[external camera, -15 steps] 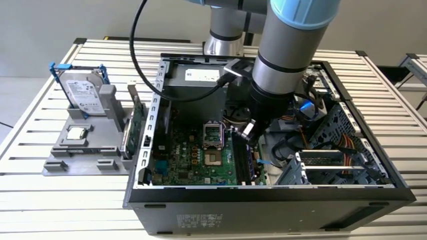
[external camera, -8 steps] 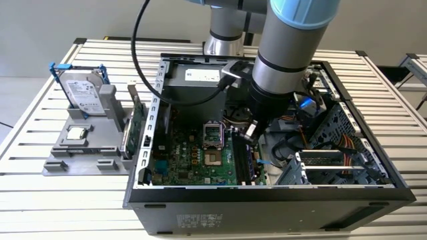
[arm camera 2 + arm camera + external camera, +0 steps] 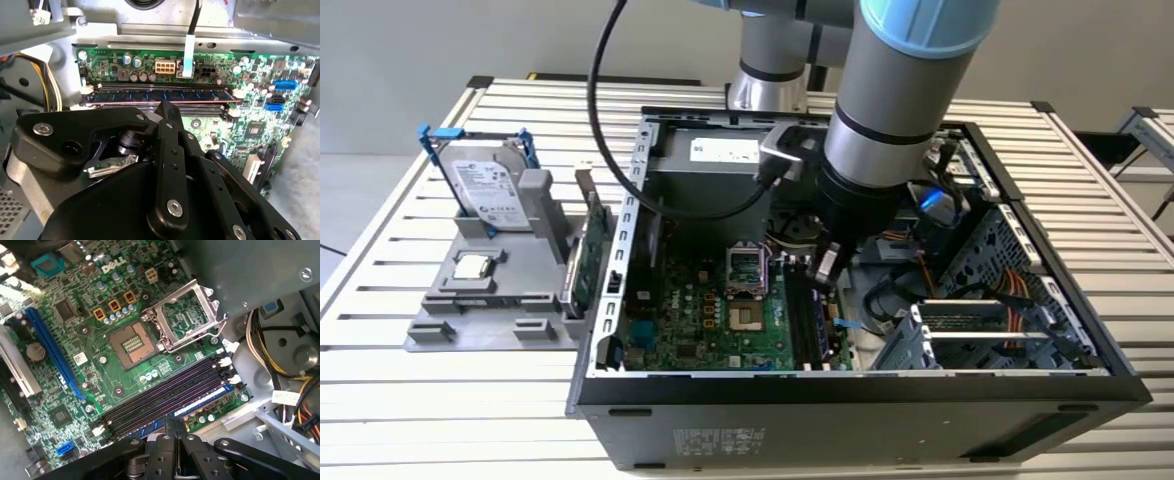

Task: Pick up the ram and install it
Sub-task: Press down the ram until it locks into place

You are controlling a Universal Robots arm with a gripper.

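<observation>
Slatted metal table (image 3: 440,390) carries an open PC case (image 3: 854,420). Gripper (image 3: 827,268) sits inside the case, directly above the motherboard (image 3: 707,320) memory slots (image 3: 165,397); its fingers are together. Ram (image 3: 160,95) lies seated lengthwise in a slot, just beyond the gripper's tip. Hard drive (image 3: 491,195) stands in a grey holder (image 3: 494,310), well off to the exterior view's left.

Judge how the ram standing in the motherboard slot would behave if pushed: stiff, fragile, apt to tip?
The ram looks thin and flat, so it is probably stiff lengthwise but liable to crack if pushed sideways. It stands on edge in a slot of the motherboard, so it likely won't tip. Its slimness suggests it is light.
</observation>
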